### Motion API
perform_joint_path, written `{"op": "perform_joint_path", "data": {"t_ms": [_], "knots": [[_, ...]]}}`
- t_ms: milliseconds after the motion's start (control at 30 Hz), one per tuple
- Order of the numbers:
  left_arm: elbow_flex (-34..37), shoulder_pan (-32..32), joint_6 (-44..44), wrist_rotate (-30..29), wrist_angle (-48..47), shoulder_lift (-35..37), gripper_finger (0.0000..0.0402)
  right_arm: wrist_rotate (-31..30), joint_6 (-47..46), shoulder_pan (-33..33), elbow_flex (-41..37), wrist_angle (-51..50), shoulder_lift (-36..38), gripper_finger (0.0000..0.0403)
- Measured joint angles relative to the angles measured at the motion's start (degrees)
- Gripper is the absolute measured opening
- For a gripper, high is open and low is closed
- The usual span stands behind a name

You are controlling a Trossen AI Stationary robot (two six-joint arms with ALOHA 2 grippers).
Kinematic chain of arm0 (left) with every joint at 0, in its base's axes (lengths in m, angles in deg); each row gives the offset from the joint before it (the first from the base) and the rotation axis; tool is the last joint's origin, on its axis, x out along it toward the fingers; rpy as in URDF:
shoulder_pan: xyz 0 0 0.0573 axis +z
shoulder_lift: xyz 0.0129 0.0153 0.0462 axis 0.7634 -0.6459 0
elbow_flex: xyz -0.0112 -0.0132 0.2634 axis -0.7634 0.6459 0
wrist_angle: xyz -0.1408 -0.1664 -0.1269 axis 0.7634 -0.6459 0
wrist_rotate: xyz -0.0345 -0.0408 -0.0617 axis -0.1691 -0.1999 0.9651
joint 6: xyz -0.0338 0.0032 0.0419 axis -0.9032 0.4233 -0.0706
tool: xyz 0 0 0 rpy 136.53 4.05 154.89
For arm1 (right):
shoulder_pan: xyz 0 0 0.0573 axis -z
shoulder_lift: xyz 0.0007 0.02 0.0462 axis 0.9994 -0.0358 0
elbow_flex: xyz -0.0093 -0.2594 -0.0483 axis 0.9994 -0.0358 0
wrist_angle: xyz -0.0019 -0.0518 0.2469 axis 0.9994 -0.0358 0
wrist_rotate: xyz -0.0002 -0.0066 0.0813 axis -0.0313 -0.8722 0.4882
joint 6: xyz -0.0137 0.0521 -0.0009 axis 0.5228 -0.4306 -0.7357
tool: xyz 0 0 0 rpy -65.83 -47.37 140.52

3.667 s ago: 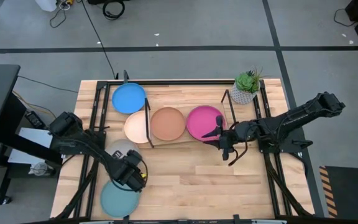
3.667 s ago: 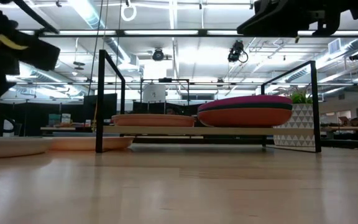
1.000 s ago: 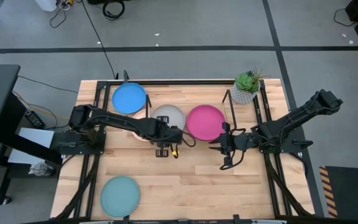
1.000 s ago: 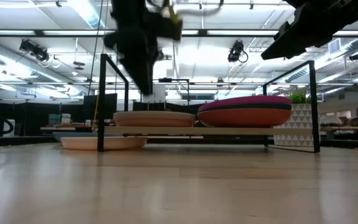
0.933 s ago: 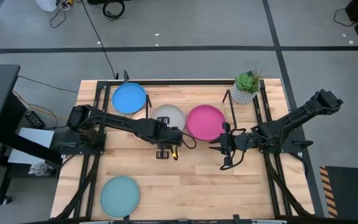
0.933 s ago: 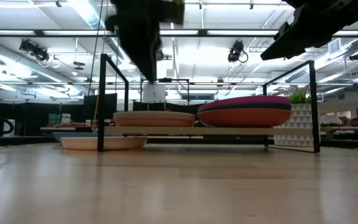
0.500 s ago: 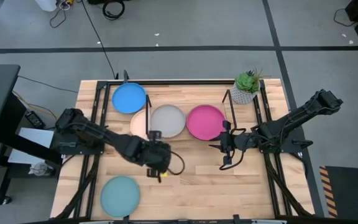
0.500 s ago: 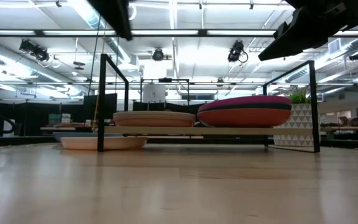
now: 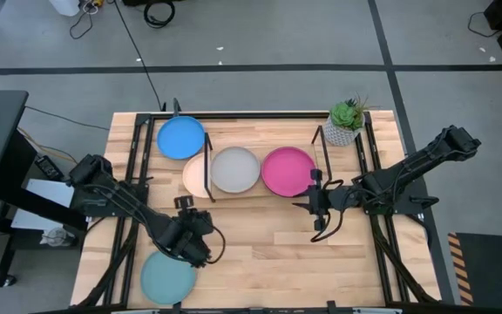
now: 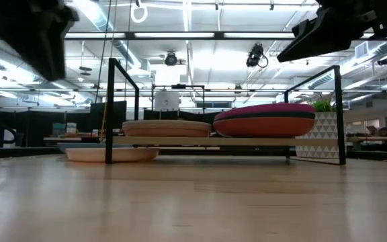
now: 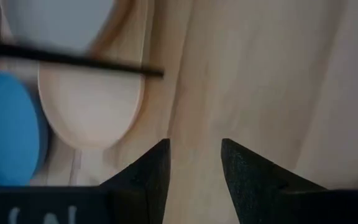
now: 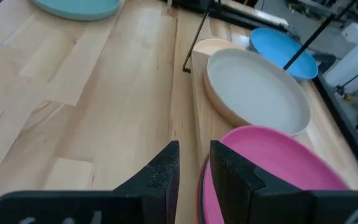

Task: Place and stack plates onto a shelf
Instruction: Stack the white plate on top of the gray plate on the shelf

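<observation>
On the shelf [image 9: 264, 187] a grey plate [image 9: 234, 169] tops the left stack, and a magenta plate [image 9: 288, 172] tops the right stack, with an orange rim showing under it in the low view. A cream plate [image 9: 192, 174] lies on the table, partly under the shelf's left end. The bright blue plate [image 9: 181, 137] sits behind it, and the light teal plate [image 9: 168, 278] lies by the near edge. My left gripper [image 9: 192, 242] hovers open and empty just beyond the light teal plate. My right gripper [image 9: 316, 206] hangs open and empty by the shelf's near right corner.
A potted plant [image 9: 345, 122] stands at the shelf's far right end. Black rails [image 9: 132, 166] run along both sides of the tabletop. Bare wood [image 9: 277, 249] stretches from the shelf to the near edge, between the two grippers.
My left gripper has drawn back from the shelf's near edge by the grey plate, swinging toward the table's near left corner, and now hovers beside the light teal plate. The grey plate has just been set on the left stack. My right arm has kept still.
</observation>
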Motion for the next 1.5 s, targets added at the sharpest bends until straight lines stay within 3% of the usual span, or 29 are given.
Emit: {"op": "perform_joint_path", "data": {"t_ms": [167,433,733,1167,1367,1500], "knots": [[7.1,2.4,-0.3,2.5,4.7,2.7,0.0126,0.5,4.2,0.1,0.0,2.6,0.0,0.0095],[20.8,9.8,10.0,8.4,21.3,10.2,0.0088,0.8,4.4,0.2,0.0,3.1,0.0,0.0095],[32.0,18.2,18.8,6.6,27.6,14.2,0.0069,2.6,1.2,0.2,0.0,3.0,0.0,0.0095],[35.3,25.6,36.2,3.9,32.0,14.1,0.0163,2.6,-6.9,-0.3,0.0,2.5,0.0,0.0095],[40.0,29.4,40.3,7.8,37.1,14.3,0.0144,2.6,-9.7,-2.0,0.0,2.1,0.0,0.0095],[40.7,30.0,42.9,8.6,38.0,14.3,0.0103,2.2,-10.7,-2.6,0.0,2.0,0.0,0.0095]]}}
